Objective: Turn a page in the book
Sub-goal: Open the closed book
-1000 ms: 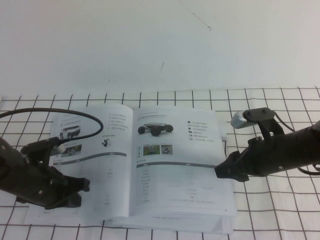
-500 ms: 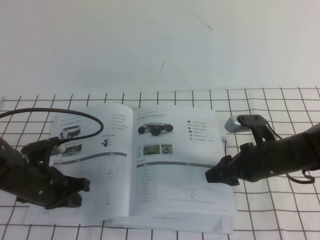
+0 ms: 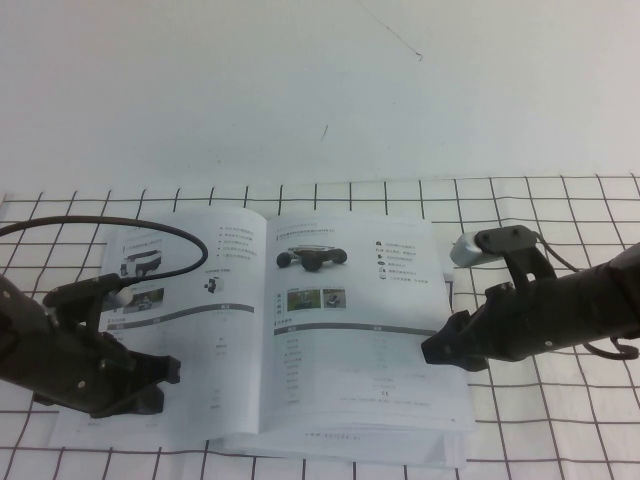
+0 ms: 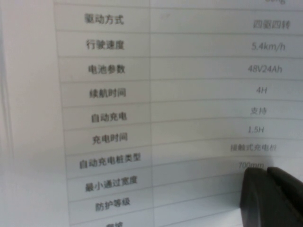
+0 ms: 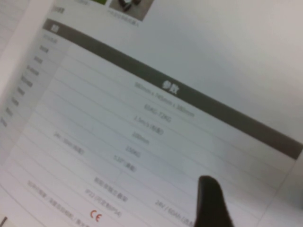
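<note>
The book [image 3: 190,300] lies open on the grid cloth. Its right-hand page [image 3: 350,320] lies flat and shows a black wheeled vehicle, two small photos and a grey-banded table. My right gripper [image 3: 437,352] is at that page's right edge, low over the paper. The right wrist view shows the page's table [image 5: 142,99] close below, with a dark part of the gripper [image 5: 210,201] over it. My left gripper [image 3: 160,378] rests on the lower part of the left page. It is shut and empty, with its tips [image 4: 267,175] on the printed table [image 4: 142,94].
A white cloth with a black grid [image 3: 560,420] covers the table, and a plain white surface lies behind it. The left arm's black cable [image 3: 150,232] arcs over the left page. The stacked page edges [image 3: 350,445] show at the book's front.
My right gripper moved left over the page's right edge, then drew back slightly to the right. The left arm and the pages have not moved.
</note>
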{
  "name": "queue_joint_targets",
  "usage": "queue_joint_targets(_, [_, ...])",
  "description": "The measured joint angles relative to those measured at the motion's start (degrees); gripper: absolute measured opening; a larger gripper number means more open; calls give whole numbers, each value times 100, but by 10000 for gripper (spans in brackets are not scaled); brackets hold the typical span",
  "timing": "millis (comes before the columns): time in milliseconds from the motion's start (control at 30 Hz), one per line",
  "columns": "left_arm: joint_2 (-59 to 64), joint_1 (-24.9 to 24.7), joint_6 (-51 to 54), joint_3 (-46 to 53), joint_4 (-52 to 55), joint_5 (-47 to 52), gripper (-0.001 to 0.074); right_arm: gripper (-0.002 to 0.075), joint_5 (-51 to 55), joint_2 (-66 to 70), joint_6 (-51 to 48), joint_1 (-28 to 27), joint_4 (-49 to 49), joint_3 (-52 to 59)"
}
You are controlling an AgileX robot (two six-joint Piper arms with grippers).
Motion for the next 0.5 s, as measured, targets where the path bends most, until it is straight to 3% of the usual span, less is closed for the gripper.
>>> queue_joint_targets(500, [4,0,23,0,-30,-21,-4,407,308,179,-25,-21,127,-23])
